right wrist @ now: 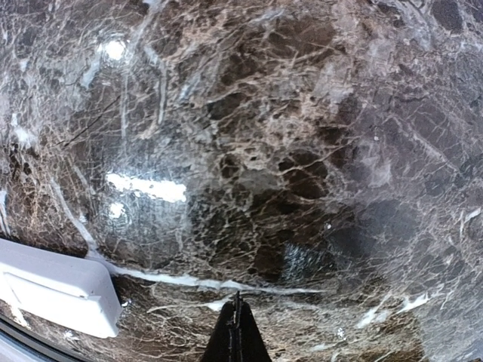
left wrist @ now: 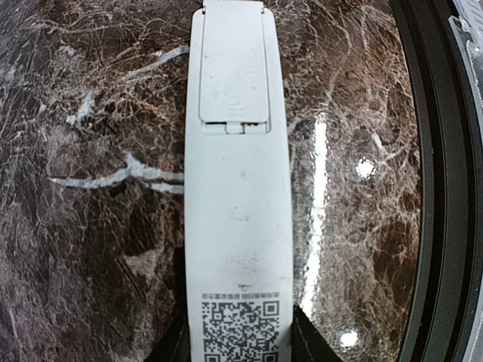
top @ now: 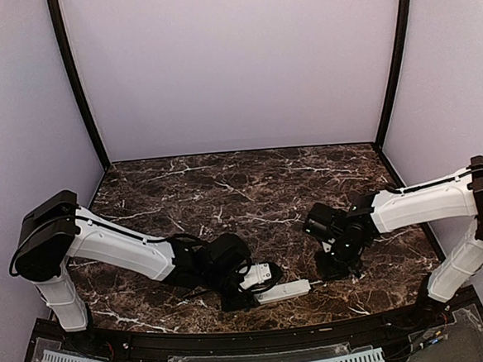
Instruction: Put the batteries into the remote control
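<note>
The remote control (top: 284, 291) lies back up on the marble near the table's front edge. It is a slim white bar (left wrist: 240, 211) whose battery cover (left wrist: 232, 72) sits in place at the far end. A dark code sticker (left wrist: 240, 328) marks the near end. My left gripper (left wrist: 240, 339) is shut on that sticker end, a black finger (left wrist: 309, 343) on each long side. The batteries are out of view. My right gripper (right wrist: 238, 320) is shut on nothing and hovers over bare marble just right of the remote's (right wrist: 53, 290) free end.
The table's black front rim (left wrist: 434, 188) runs close along the remote's right side in the left wrist view. Pale enclosure walls (top: 233, 65) stand at the back and sides. My right arm (top: 417, 204) reaches in from the right.
</note>
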### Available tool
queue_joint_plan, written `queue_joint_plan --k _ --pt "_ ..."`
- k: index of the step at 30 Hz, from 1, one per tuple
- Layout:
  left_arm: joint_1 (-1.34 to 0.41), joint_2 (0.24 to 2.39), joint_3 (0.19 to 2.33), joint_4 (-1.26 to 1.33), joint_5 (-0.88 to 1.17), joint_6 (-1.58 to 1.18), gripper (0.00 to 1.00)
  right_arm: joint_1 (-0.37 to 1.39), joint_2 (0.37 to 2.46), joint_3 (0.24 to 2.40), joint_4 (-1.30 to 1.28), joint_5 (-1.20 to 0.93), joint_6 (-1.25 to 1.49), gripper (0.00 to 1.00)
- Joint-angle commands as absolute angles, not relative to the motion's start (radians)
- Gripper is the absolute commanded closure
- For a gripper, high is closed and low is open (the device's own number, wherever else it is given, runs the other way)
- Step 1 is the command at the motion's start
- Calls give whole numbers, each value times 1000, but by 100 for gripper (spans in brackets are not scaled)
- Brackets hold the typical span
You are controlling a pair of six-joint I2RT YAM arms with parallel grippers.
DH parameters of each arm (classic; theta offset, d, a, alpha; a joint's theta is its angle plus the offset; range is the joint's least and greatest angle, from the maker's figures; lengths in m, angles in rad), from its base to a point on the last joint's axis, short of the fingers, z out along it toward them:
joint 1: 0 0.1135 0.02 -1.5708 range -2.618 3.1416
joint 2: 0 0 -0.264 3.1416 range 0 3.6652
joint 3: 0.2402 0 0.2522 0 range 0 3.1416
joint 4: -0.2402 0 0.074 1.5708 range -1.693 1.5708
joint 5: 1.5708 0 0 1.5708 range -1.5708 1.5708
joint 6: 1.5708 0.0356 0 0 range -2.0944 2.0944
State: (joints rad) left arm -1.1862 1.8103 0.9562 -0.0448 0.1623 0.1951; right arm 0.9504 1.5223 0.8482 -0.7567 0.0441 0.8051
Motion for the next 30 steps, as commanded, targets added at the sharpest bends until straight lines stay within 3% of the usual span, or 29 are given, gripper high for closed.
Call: queue_joint_plan --k 1,6,14,30 --pt "-1195 1792 931 -107 152 210 77 962 1542 867 -763 41 821 100" --pt "-1198 1792 930 -109 154 207 77 980 1559 886 -755 50 838 100" --pt "-1200 1792 934 -107 156 210 77 1089 1783 1069 -710 21 838 100" --pt "-1200 1784 931 -121 153 213 77 1045 1661 1003 -799 107 834 100"
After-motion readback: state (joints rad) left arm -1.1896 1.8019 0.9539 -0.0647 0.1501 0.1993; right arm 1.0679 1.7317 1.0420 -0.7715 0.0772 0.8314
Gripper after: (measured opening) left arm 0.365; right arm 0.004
